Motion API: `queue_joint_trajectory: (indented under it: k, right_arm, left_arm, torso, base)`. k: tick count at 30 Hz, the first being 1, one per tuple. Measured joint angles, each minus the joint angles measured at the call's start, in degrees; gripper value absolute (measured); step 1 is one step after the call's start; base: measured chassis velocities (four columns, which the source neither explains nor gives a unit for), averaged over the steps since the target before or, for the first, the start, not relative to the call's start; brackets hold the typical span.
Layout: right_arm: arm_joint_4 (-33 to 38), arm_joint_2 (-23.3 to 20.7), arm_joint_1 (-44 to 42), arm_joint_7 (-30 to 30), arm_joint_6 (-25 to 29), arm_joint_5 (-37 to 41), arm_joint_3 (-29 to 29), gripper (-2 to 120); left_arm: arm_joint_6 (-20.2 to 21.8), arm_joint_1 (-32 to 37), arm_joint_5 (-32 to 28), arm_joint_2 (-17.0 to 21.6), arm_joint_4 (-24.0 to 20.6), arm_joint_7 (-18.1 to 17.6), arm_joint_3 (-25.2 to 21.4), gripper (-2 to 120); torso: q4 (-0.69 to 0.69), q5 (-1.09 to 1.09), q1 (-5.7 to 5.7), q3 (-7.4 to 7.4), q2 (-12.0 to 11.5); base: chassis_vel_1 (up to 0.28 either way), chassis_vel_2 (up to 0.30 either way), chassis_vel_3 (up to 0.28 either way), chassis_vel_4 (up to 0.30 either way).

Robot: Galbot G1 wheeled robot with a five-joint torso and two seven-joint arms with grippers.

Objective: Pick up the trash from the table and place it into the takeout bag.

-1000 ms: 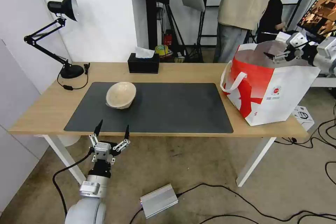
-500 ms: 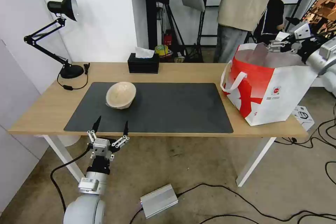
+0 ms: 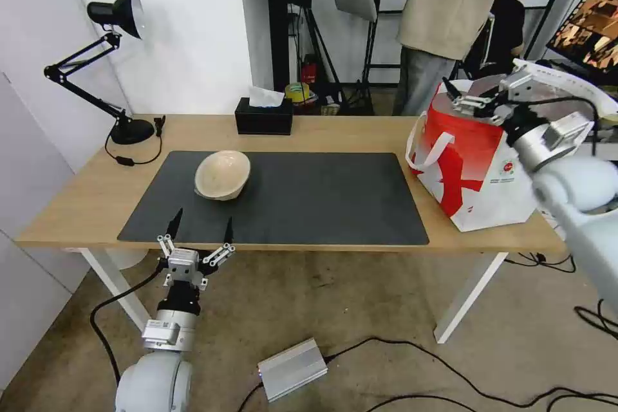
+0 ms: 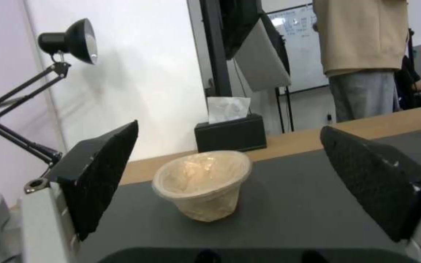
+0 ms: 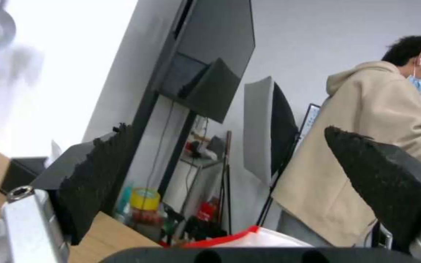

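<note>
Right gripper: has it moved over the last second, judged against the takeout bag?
Yes. The right gripper, open, has swung toward the robot's left across the takeout bag, from its far right rim to its left rim.

The right pincer [image 3: 465,94] has travelled leftward across the mouth of the takeout bag [image 3: 489,167]: from above the bag's far right corner to above its left rim, fingers apart and empty. The right forearm now crosses in front of the bag's right side and covers it. The left pincer [image 3: 199,226] has shifted slightly left and up, from just below the counter [image 3: 360,135] front edge to level with it, fingers still spread.
</note>
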Motion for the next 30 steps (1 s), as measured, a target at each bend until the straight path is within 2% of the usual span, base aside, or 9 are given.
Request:
queue_joint_trajectory:
  k: [8, 12, 14, 16, 20, 22, 30]
  right_arm:
    - [5.2, 2.5, -6.8, 1.5, 0.1, -1.4, 3.8, 100]
    - [7.9, 4.1, -11.0, 1.8, 0.1, -2.4, 7.1, 100]
    - [9.9, 6.1, -15.2, 1.8, 0.1, -3.5, 10.5, 100]
    - [10.2, 6.4, -15.8, 1.8, 0.1, -3.6, 10.9, 100]
    - [13.1, 9.2, -22.6, 1.3, 0.3, -5.4, 14.3, 100]
    - [13.1, 9.2, -22.6, 1.3, 0.3, -5.4, 14.3, 100]
    - [17.0, 14.8, -33.9, -0.2, 2.1, -9.0, 17.8, 100]
  left_arm:
    - [0.0, 0.0, -0.1, 0.0, 0.0, 0.0, -0.3, 100]
    - [0.0, 0.0, -0.1, 0.0, -0.1, -0.1, -0.3, 100]
    - [0.0, 0.0, -0.1, -0.1, -0.1, -0.1, -0.2, 100]
    - [0.1, 0.0, -0.1, 0.0, -0.1, -0.1, -0.2, 100]
    - [0.1, 0.0, 0.0, 0.0, -0.1, -0.1, 0.2, 100]
    - [0.1, 0.0, 0.0, 0.0, -0.1, -0.1, 0.2, 100]
    - [0.1, -0.5, 0.2, 0.2, 0.2, -0.1, 0.8, 100]
  torso:
    - [0.00, 0.00, 0.00, 0.00, 0.0]
    - [0.00, 0.00, 0.00, 0.00, 0.0]
    - [0.00, 0.01, 0.00, 0.00, 0.0]
    - [0.00, 0.01, 0.00, 0.00, 0.0]
    - [-0.01, 0.01, 0.00, -0.01, 0.0]
    - [-0.01, 0.01, 0.00, -0.01, 0.0]
    - [-0.01, 0.02, -0.01, -0.01, 0.0]
  base:
    - [0.000, 0.000, 0.000, 0.000]
    - [0.000, 0.000, 0.000, 0.000]
    - [0.000, 0.000, 0.000, 0.000]
    - [0.000, 0.000, 0.000, 0.000]
    - [0.000, 0.000, 0.000, 0.000]
    - [0.000, 0.000, 0.000, 0.000]
    - [0.000, 0.000, 0.000, 0.000]
